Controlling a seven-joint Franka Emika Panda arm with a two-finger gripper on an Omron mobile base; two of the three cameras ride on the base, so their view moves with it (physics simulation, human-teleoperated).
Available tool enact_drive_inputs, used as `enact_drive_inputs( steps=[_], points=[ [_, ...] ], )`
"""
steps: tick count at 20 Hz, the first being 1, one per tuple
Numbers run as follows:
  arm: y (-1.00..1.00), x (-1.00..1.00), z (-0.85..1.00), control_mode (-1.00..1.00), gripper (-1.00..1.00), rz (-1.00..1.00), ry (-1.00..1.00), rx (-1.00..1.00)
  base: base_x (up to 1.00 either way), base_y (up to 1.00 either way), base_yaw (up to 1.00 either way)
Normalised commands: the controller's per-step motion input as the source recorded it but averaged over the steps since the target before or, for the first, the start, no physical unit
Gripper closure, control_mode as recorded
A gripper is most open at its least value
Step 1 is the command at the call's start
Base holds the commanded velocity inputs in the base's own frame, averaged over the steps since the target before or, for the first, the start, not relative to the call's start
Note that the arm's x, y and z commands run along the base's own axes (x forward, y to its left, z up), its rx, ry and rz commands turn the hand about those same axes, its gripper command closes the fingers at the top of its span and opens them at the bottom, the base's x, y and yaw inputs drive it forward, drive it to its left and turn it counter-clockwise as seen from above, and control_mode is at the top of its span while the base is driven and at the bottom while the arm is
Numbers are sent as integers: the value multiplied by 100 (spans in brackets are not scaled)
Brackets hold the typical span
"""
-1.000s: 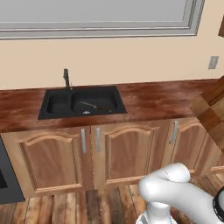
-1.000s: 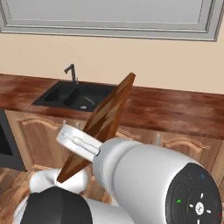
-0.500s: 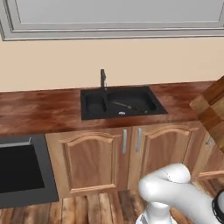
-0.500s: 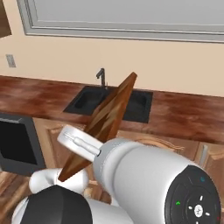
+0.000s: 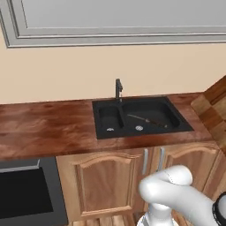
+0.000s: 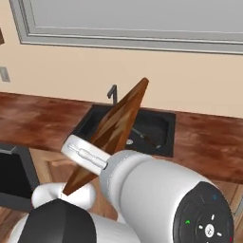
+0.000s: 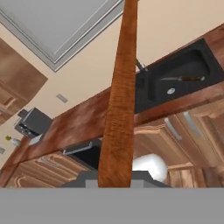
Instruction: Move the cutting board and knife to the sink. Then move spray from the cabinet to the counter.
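Left base view: knife (image 5: 145, 119) already lying in sink (image 5: 141, 117) at 1 o'clock. Right base view: cutting board (image 6: 114, 130) tilted, held aloft. Hand view: fingers clenched on it; best lowered flat, clear of faucet (image 7: 141, 66).

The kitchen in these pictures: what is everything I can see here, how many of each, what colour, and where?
cutting board: one, brown wood, held tilted in the air before the sink
knife: one, silver blade, in the larger basin
sink: one, black, two basins, set in the counter
faucet: one, dark, behind the sink
counter: one, reddish-brown, along the wall
cabinet doors: several, light wood, under the counter
window frame: one, grey, above
gripper: one, white hand, shut on the cutting board
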Motion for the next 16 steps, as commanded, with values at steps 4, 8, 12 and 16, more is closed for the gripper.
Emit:
enact_drive_inputs(
  steps=[4,8,12,16],
  points=[
    [0,0,0,100,100,0,0,0,77,-37,0],
    [0,0,0,100,100,0,0,0,98,-4,-1],
    [0,0,0,100,100,0,0,0,100,0,-4],
    [0,0,0,100,100,0,0,0,100,0,-4]
  ],
)
